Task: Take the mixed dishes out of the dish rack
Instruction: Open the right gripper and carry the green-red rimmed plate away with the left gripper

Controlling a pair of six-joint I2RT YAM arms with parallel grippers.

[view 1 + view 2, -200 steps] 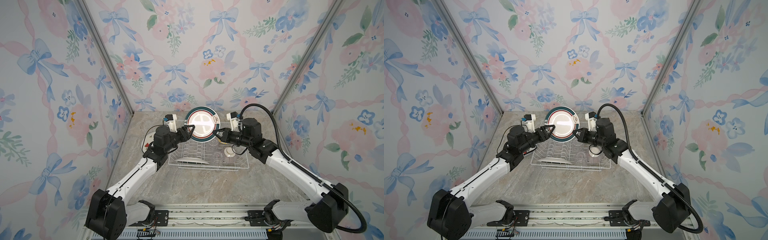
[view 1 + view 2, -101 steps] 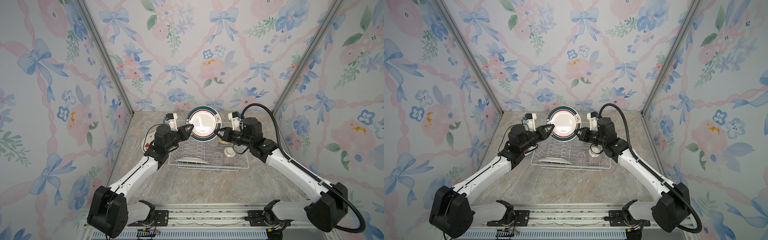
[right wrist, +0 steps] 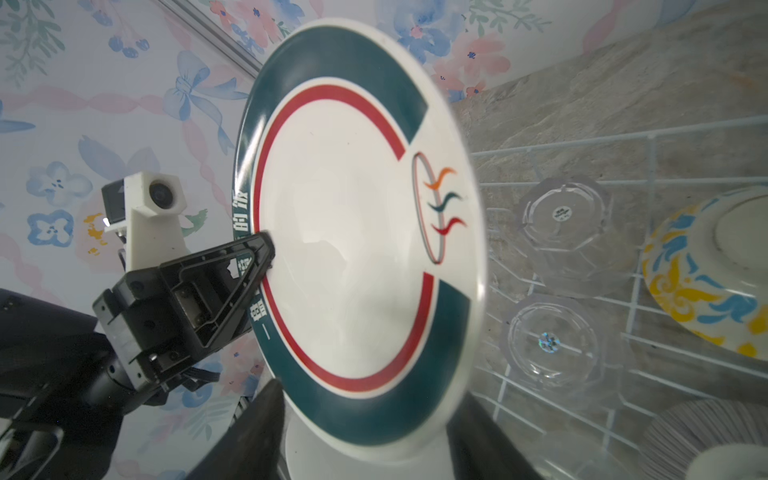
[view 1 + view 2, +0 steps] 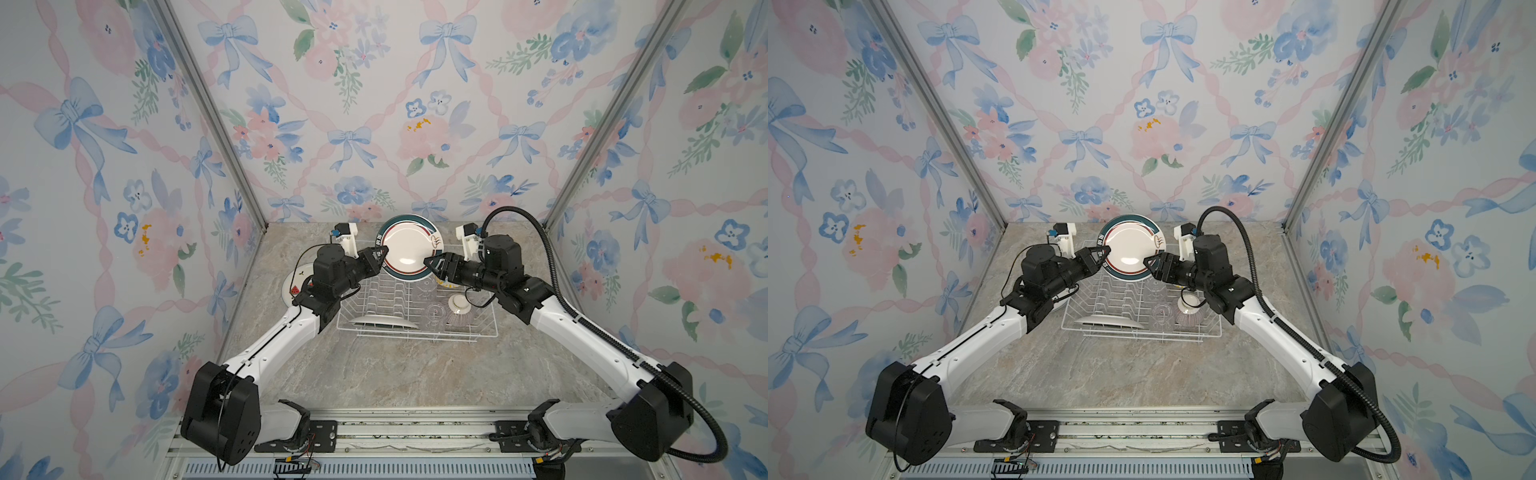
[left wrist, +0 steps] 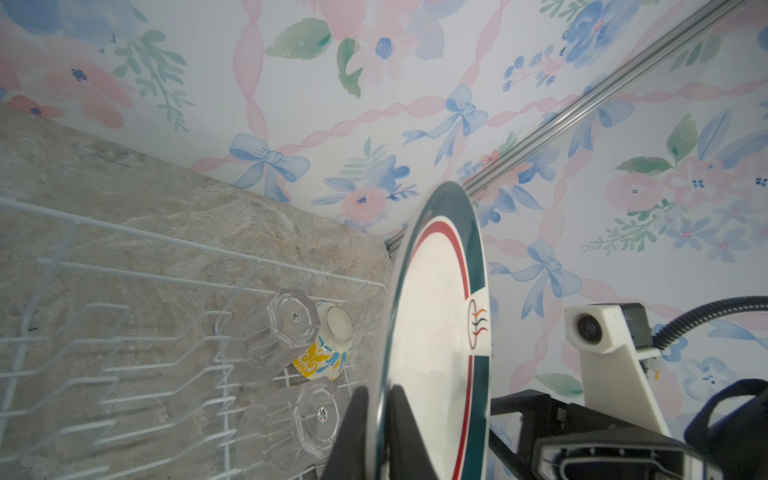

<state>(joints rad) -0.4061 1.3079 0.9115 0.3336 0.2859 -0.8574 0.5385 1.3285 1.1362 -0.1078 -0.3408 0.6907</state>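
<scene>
**Held item.** A round ceramic plate [image 4: 409, 249] [image 4: 1130, 248] stands on edge in the air between the 2 grippers. It has a white centre, a thin red ring and a broad teal rim band. A white panel breaks the band and carries an oval emblem with 3 wave marks in orange, teal and red. White characters are printed on the band beside the left jaws.

**Grippers.** The left gripper [image 4: 383, 252] [image 5: 376, 411] is clamped on the plate's rim, with 1 finger on each face. The jaws of the right gripper [image 4: 430, 262] [image 3: 365, 415] stand apart and straddle the opposite rim without pinching it.

**Below the jaws.** The white wire dish rack [image 4: 419, 331] sits under both grippers.
- Beneath the right jaws are 2 upturned clear faceted glass cups [image 5: 282, 328] and a yellow-blue patterned bowl [image 5: 328, 353] turned upside down.
- Further from the jaws, toward the robot's base, are a purplish striped bowl [image 4: 459, 316] and a pale plate [image 4: 380, 321] standing on edge.
- A white plate with a watermelon print [image 4: 291, 286] lies outside the rack, behind the left gripper's wrist.

**Setting.** The rack rests on a beige-grey marble-patterned tabletop [image 4: 374, 374]. 3 walls of wallpaper [image 4: 374, 104] printed with blue bows, pink ribbons and flowers enclose it, joined by aluminium corner posts [image 4: 208, 112].
</scene>
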